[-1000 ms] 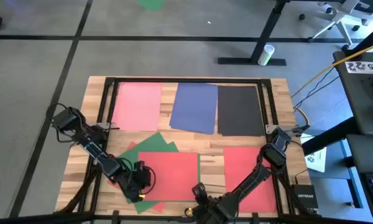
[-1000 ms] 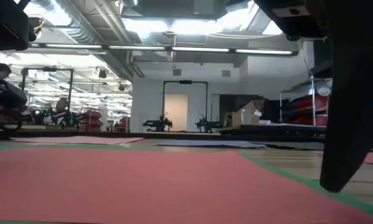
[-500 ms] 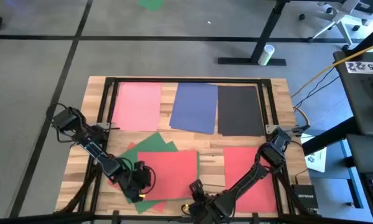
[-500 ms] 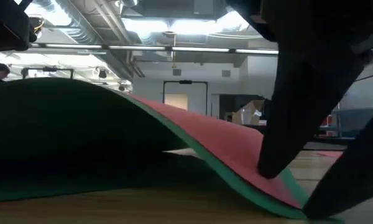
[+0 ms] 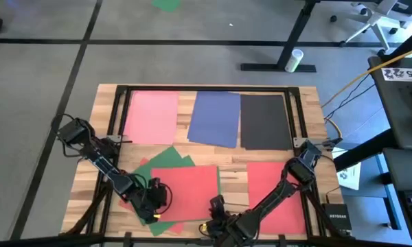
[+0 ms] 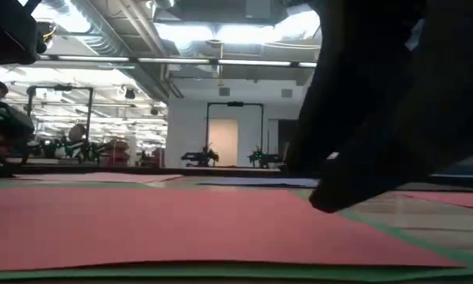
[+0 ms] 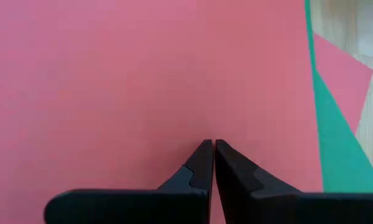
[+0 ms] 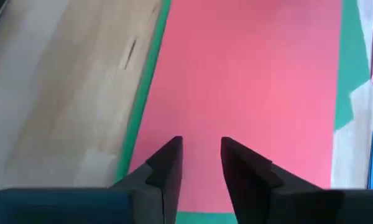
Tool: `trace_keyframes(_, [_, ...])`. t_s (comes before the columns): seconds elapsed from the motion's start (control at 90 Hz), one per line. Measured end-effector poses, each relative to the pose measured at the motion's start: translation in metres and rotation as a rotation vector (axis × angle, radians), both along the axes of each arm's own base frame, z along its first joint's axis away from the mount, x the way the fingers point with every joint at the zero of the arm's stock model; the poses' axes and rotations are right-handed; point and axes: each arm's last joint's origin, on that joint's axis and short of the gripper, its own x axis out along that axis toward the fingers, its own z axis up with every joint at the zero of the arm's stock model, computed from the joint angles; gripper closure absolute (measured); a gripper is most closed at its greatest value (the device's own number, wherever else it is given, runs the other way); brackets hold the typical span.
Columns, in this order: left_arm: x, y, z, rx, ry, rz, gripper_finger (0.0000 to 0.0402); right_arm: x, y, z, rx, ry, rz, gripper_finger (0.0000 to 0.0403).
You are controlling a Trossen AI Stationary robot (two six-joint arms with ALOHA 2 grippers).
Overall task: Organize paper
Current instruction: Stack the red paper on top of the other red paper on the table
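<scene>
One red sheet lies flat, long axis left-right; left jaws together, right jaws apart

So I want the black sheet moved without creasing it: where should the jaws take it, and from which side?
The black sheet lies flat at the table's far side, its left edge against the blue sheet. Its near edge, over bare table, looks most reachable. I'd bring the right gripper in low from the near side and pinch that edge mid-length.
</scene>
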Motion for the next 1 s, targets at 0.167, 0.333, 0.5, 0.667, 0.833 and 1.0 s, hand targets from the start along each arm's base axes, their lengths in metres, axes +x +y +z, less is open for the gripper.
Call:
trace_keyframes(0.167, [0.000, 0.000, 0.000, -0.001, 0.000, 0.000, 0.0402, -0.010, 0.003, -0.002, 0.002, 0.091, 0.031, 0.0302])
trace_keyframes(0.333, [0.000, 0.000, 0.000, -0.001, 0.001, -0.001, 0.0402, -0.021, 0.006, -0.003, -0.030, 0.152, 0.053, 0.0302])
trace_keyframes(0.5, [0.000, 0.000, 0.000, -0.001, 0.001, 0.000, 0.0402, -0.024, 0.012, -0.003, 0.031, 0.180, 0.064, 0.0302])
trace_keyframes(0.667, [0.000, 0.000, 0.000, -0.002, 0.002, -0.001, 0.0402, -0.024, 0.012, -0.003, 0.033, 0.180, 0.063, 0.0302])
trace_keyframes(0.833, [0.000, 0.000, 0.000, -0.002, 0.002, -0.001, 0.0402, -0.021, 0.013, -0.002, 0.052, 0.142, 0.062, 0.0302])
trace_keyframes(1.0, [0.000, 0.000, 0.000, -0.001, 0.002, 0.000, 0.0402, -0.011, 0.011, -0.002, 0.066, 0.078, 0.060, 0.0302])
